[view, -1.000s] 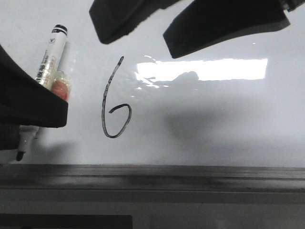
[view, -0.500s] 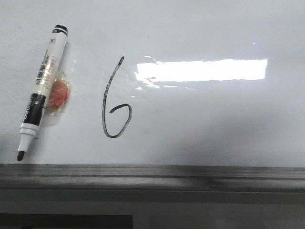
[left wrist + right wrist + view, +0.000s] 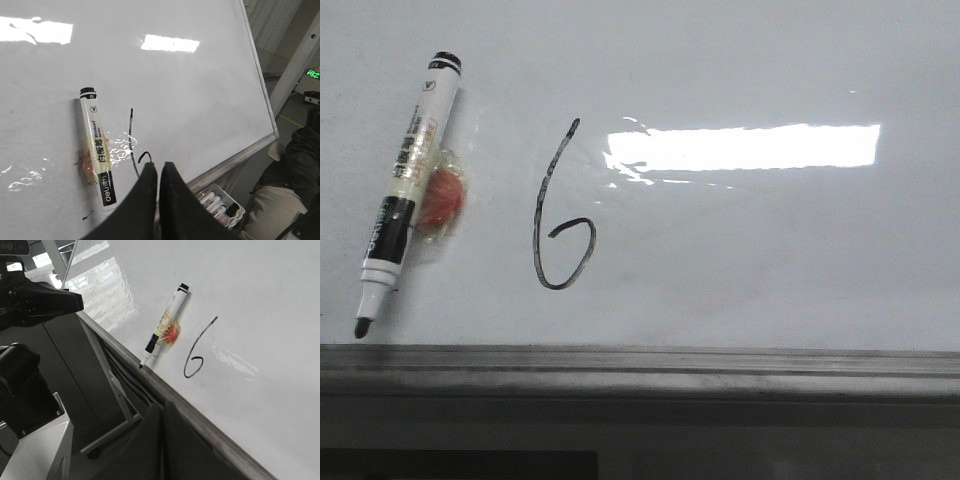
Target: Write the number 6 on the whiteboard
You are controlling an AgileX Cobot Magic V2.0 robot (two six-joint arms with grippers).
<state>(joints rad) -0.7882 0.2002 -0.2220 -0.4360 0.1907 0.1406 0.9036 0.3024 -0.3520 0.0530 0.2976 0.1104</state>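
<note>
A black hand-drawn number 6 (image 3: 560, 215) stands on the glossy whiteboard (image 3: 770, 250), left of the bright light reflection. It also shows in the left wrist view (image 3: 132, 140) and the right wrist view (image 3: 197, 350). An uncapped black-and-white marker (image 3: 405, 185) lies flat on the board left of the 6, over a red-orange blob (image 3: 442, 200). My left gripper (image 3: 161, 167) is shut and empty, held off the board near its framed edge. My right gripper (image 3: 162, 407) is shut and empty, beyond the board's frame. Neither gripper shows in the front view.
The board's grey frame edge (image 3: 640, 360) runs along the front. A tiny black squiggle (image 3: 87, 216) sits near the marker's tip. A clear tray of markers (image 3: 220, 202) lies beyond the board's edge. A dark robot base (image 3: 25, 385) stands beside the board.
Earlier both grippers were in the front view, the left one over the marker's lower half. They have pulled out of that view. The marker and the 6 have not moved.
</note>
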